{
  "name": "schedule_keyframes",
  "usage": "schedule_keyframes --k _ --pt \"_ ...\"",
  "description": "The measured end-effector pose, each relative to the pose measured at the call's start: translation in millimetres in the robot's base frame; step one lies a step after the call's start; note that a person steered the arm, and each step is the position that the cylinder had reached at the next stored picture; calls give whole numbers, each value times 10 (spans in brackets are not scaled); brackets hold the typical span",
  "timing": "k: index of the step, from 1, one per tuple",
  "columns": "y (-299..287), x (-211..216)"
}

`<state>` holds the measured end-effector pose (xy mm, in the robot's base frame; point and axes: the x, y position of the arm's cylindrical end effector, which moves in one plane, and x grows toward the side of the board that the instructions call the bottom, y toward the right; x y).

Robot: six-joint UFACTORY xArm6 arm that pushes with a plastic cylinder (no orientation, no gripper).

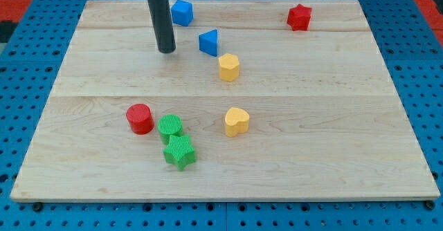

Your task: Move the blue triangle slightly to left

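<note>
The blue triangle (208, 42) sits on the wooden board (332, 120) in the upper middle of the view. My tip (166, 51) rests on the board to the left of the triangle, about a block's width and a half away, not touching it. A second blue block (182, 13), a cube, lies above and between them, near the board's top edge. A yellow block (229, 67) lies just below and to the right of the triangle, close to it.
A red star (299, 17) sits at the top right. A yellow heart (236, 122) lies in the middle. A red cylinder (140, 118), a green cylinder (170, 126) and a green star (180, 152) cluster at the lower left.
</note>
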<state>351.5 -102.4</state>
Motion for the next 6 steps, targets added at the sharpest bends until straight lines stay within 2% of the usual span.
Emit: schedule_keyframes --k 2,3,5,6 --pt "778 255" --pt "720 373" --pt "579 247" --pt "47 191"
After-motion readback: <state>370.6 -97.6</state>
